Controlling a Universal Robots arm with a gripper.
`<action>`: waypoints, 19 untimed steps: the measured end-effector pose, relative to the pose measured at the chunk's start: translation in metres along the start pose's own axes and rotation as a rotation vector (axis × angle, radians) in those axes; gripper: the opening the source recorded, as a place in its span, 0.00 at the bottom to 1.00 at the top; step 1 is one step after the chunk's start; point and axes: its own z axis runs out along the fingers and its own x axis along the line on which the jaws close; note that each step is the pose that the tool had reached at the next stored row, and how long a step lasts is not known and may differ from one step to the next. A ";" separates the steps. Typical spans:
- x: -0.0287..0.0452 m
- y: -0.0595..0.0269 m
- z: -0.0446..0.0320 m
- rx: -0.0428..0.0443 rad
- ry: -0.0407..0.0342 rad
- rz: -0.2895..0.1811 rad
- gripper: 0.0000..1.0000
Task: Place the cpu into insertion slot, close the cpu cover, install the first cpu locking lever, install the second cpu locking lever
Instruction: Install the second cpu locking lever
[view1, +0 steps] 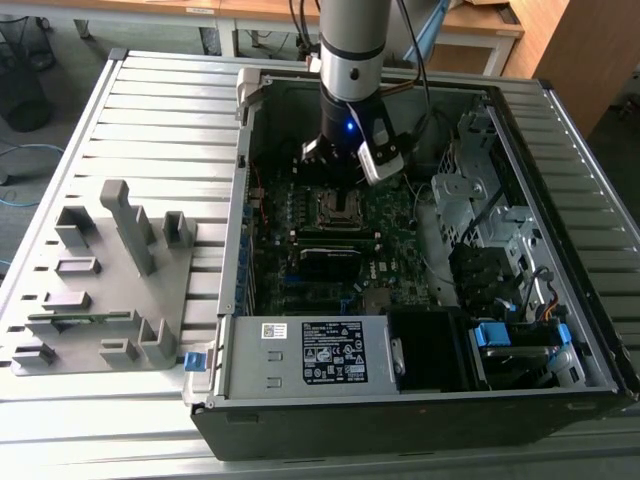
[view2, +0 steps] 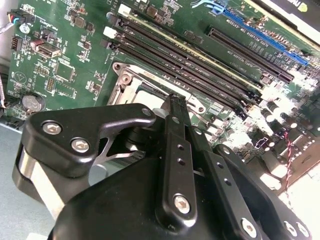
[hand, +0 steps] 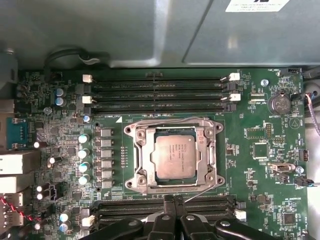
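While the black two-fingered gripper (hand: 173, 206) is held with fingers pressed together and nothing between them, just beside the square black insertion slot (hand: 134, 165), the silver-grey square cpu (hand: 173, 156) is seen seated inside it, framed by the thin metal cpu cover (hand: 202, 150), on the green motherboard (hand: 260, 150).

You're seeing a dull silver-grey cpu (hand: 173, 156) framed by a silvery cpu cover (hand: 174, 134) on a green motherboard (hand: 260, 200) w/ black memory slots (hand: 157, 95); black gripper (hand: 174, 200), grey fixture tray (view1: 105, 290), blue drive clips (view1: 497, 335).
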 end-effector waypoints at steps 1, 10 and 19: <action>0.0004 -0.0001 0.0001 0.0002 0.0000 0.000 0.11; 0.0018 -0.0003 0.0007 0.0008 0.0000 0.000 0.11; 0.0064 -0.0006 0.0012 0.0010 -0.0001 0.000 0.11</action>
